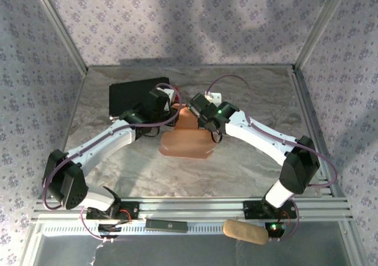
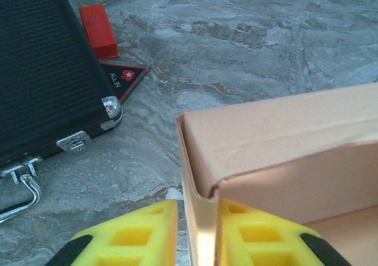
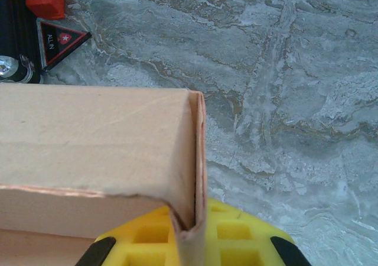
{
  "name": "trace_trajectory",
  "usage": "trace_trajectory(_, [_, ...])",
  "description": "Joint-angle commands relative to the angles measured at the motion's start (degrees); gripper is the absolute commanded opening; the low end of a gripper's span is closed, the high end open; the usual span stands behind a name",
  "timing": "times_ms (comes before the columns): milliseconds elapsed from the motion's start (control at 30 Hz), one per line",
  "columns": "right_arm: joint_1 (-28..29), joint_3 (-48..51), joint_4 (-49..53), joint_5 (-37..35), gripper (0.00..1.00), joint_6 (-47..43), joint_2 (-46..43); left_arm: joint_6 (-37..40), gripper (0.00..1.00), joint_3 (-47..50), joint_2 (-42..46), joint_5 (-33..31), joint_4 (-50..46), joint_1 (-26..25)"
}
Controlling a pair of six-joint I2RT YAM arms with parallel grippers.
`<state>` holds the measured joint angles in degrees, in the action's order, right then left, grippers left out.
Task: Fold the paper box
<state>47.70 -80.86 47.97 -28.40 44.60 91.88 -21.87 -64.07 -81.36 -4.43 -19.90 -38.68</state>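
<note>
- black case (image 1: 139,94) lies flat at the far left of the table (image 1: 260,83), just behind the left gripper (image 1: 175,104); ribbed black skin, chrome corner cap, metal latch (image 2: 74,142) and wire handle (image 2: 20,195)
- red block (image 2: 98,29) and a black-red triangular sticker (image 2: 124,80) sit just beside the case's corner
- tan pad (image 1: 245,232), rounded oblong, rests on the near rail by the right arm's base, well apart from the work
- table is glossy grey-tan marble pattern; floral-print walls around it
- paper box (image 1: 186,139) at table centre between the two arms: salmon-orange thin cardboard, matte, partly erected, walls up at the far end, a flat panel spreading toward the near edge
- left gripper (image 2: 198,242): yellow foam pads (image 2: 136,236) closing on an upright box wall (image 2: 283,142) at a corner crease
- right gripper (image 3: 189,236): yellow pads clamped on the box's opposite corner wall (image 3: 94,142), edges doubled there
</note>
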Motion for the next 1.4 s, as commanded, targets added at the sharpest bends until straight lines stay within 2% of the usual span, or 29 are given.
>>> trace_trajectory(0, [-0.13, -0.45, -0.06, 0.26, 0.0, 0.22, -1.3, 1.45, 0.18, -2.75, -1.46, -2.09, -0.57, -0.32])
trace_trajectory(133, [-0.14, -0.35, -0.22, 0.38, 0.0, 0.26, -1.2, 1.74, 0.09, -3.63, -3.0, -3.73, -0.22, -1.01])
trace_trajectory(267, [-0.15, -0.27, -0.08, 0.3, 0.0, 0.53, -1.16, 1.58, 0.0, -4.84, -4.53, -10.6, -1.65, -3.4])
trace_trajectory(467, [-0.29, -0.35, 1.27, -0.2, 0.0, 1.89, -0.66, -1.08, 0.0, -7.99, -7.96, -25.68, -7.19, -8.01])
trace_trajectory(600, [-0.51, -0.15, 1.62, -0.32, 0.0, 2.52, -0.62, -3.58, 0.0, -7.91, -7.77, -29.51, -8.34, -9.33])
trace_trajectory(700, [-0.63, 0.24, 0.92, 0.31, 0.0, 2.21, -0.9, -3.15, 0.01, -6.93, -7.0, -28.62, -6.25, -9.3])
trace_trajectory(767, [-0.7, 0.19, 0.73, 0.75, 0.0, 2.03, -1.0, -1.7, 0.13, -6.05, -6.5, -24.75, -4.06, -9.16])
trace_trajectory(867, [-0.9, 0.33, 0.33, 1.46, 0.0, 2.05, -1.28, -0.49, 0.2, -5.57, -6.67, -20.84, -2.28, -8.39])
trace_trajectory(1000, [-1.06, 0.44, 0.03, 2.03, 0.0, 2.0, -1.59, -0.15, 0.18, -5.4, -6.97, -19.24, -1.6, -7.58])
trace_trajectory(1133, [-1.04, 0.49, 0.18, 1.95, 0.0, 2.02, -1.68, 0.15, 0.03, -5.6, -7.36, -19.82, -1.99, -7.47])
trace_trajectory(1167, [-1.13, 0.43, 0.28, 1.95, 0.0, 2.15, -1.69, 0.16, 0.02, -5.7, -7.54, -20.24, -2.31, -7.53])
trace_trajectory(1233, [-1.27, 0.43, 0.37, 1.86, 0.0, 2.29, -1.62, 0.15, 0.03, -5.8, -7.87, -21.24, -2.9, -7.76])
trace_trajectory(1300, [-1.4, 0.28, 0.37, 1.86, 0.0, 2.43, -1.7, 0.48, 0.08, -5.89, -8.37, -23.22, -3.62, -8.15])
trace_trajectory(1367, [-1.39, 0.26, 0.64, 1.88, 0.0, 2.64, -1.58, 0.68, 0.06, -6.48, -9.17, -26.72, -5.17, -8.9])
